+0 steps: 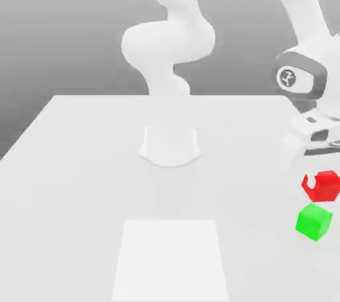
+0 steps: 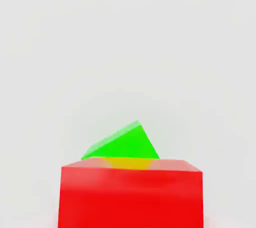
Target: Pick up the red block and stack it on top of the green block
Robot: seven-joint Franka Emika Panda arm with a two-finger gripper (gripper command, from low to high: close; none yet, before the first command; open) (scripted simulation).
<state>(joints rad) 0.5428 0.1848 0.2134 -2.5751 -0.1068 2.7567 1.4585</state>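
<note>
White square panel (image 1: 170, 261): flat, plain, lying nearest in the exterior view, a little toward that view's left from the blocks; no apparent part in the job.

Green block (image 1: 313, 222): one, bright, smooth, unmarked. Sits on the tabletop toward the exterior view's right, turned so that a corner faces forward. Nothing rests on it.

Red block (image 1: 325, 188): one, bright, plain, a match in size. Held up off the table, close to the green one and seemingly higher. In the hand view it lies nearer the lens, with part of the green block visible beyond its edge. Whether the two touch cannot be told.

Pincer (image 1: 324, 183): one, white, pointing down, clamped on the red block; a pale fingertip crosses the block's side.

Robot arm (image 1: 169, 42): white, jointed, its base (image 1: 170, 148) standing farther back on the pale table (image 1: 80, 181).

Backdrop (image 1: 66, 28): grey, shaded, behind all.

Step in hand, as judged: carrying the red block to its place over the green one. Next move calls for centring it above the green top, matching the faces if possible, then a slow, level descent and release only after contact. An off-centre set-down could tip the stack or nudge the lower block.
</note>
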